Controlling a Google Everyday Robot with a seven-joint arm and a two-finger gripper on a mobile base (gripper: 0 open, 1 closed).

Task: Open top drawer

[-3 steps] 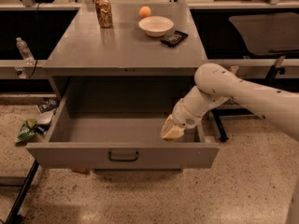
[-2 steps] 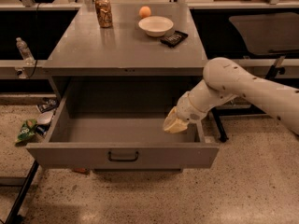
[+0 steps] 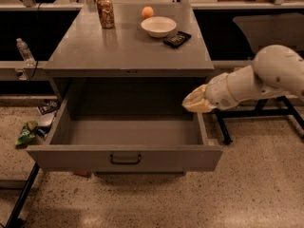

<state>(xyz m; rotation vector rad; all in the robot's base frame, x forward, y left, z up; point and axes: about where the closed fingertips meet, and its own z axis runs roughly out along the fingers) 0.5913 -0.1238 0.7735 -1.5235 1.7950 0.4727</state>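
Note:
The top drawer [image 3: 124,158] is a wide grey metal drawer pulled far out of the cabinet, its deep box showing nothing inside. A small dark bar handle [image 3: 125,159] sits at the middle of its flat front panel. My gripper [image 3: 194,103] is at the end of the white arm reaching in from the right. It hangs above the drawer's right side wall, near the cabinet opening, apart from the handle.
On the cabinet top [image 3: 95,51] stand a can [image 3: 105,13], an orange [image 3: 147,12], a white bowl [image 3: 158,26] and a dark packet [image 3: 177,39]. A bottle [image 3: 24,51] and a green bag [image 3: 27,132] lie at the left. A black stand's legs [image 3: 223,127] are at the right.
The arm and gripper have lifted up and drawn back to the right, out of the drawer box. The drawer stays open.

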